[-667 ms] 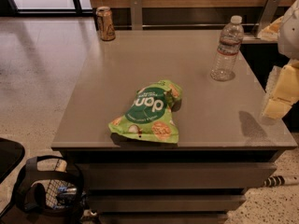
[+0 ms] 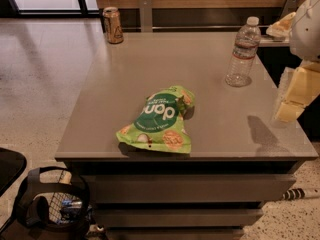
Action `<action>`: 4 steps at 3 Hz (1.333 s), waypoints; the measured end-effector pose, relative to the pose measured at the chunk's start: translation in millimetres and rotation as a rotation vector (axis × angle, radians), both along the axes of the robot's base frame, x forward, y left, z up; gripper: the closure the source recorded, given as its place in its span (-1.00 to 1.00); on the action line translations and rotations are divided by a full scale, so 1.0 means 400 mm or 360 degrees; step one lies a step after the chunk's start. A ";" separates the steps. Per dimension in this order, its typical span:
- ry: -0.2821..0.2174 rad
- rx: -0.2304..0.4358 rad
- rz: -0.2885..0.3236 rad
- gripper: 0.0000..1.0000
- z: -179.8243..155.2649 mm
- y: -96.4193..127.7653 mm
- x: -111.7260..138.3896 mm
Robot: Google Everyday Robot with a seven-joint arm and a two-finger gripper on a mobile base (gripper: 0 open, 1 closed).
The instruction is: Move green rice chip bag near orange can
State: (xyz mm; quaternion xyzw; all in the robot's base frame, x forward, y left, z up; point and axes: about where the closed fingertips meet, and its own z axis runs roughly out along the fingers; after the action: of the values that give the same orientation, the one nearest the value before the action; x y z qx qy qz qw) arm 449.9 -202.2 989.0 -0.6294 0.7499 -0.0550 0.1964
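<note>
The green rice chip bag (image 2: 158,120) lies flat on the grey table (image 2: 200,59), near its front edge and a little left of centre. The orange can (image 2: 113,25) stands upright at the table's far left corner, well apart from the bag. My gripper (image 2: 294,95) hangs at the right edge of the view, above the table's right side, far to the right of the bag and holding nothing that I can see. Its shadow falls on the table beside it.
A clear plastic water bottle (image 2: 241,53) stands upright at the far right of the table. A black bag and basket (image 2: 47,204) sit on the floor at the front left. A wooden wall and rail run behind the table.
</note>
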 end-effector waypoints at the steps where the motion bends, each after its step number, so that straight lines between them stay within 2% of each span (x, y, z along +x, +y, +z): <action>1: -0.0109 0.0022 0.0231 -1.00 -0.004 0.073 0.071; 2: -0.0115 0.0017 0.0449 -1.00 -0.040 0.163 0.135; 3: -0.0066 0.0012 0.0702 -1.00 -0.127 0.291 0.207; 4: -0.0054 0.0043 0.0845 -1.00 -0.200 0.361 0.237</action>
State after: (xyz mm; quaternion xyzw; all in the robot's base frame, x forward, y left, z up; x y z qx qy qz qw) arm 544.8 -57.7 908.8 -0.8004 0.5558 -0.0022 0.2248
